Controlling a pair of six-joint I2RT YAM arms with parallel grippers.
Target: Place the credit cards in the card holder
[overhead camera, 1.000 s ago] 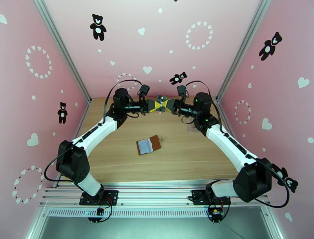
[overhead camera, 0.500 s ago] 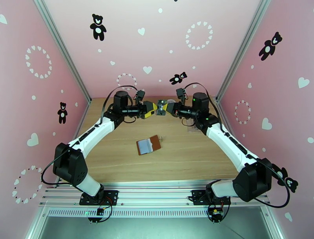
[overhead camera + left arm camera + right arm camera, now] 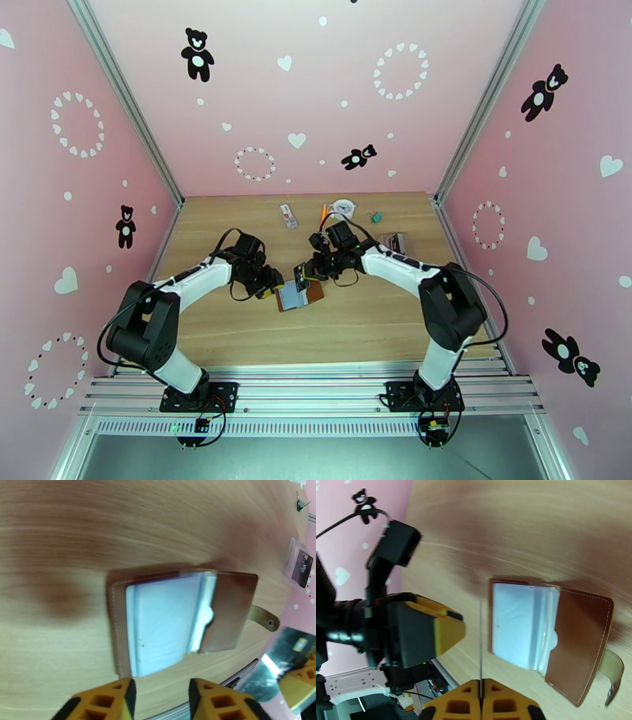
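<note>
Card holder (image 3: 299,294) lies open, flat on wood table (image 3: 371,324), long axis approx left-right, snap tab (image 3: 264,618) toward R arm. R gripper (image 3: 480,689) clamps a card (image 3: 480,645) edge-on, just beside holder. L gripper (image 3: 160,695) near holder, fingers apart, empty. Pink bear-print walls (image 3: 316,95).

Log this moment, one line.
stage: card insertion | card holder: lying open | left gripper: open, empty, near holder | right gripper: shut on card, edge-on beside holder
</note>
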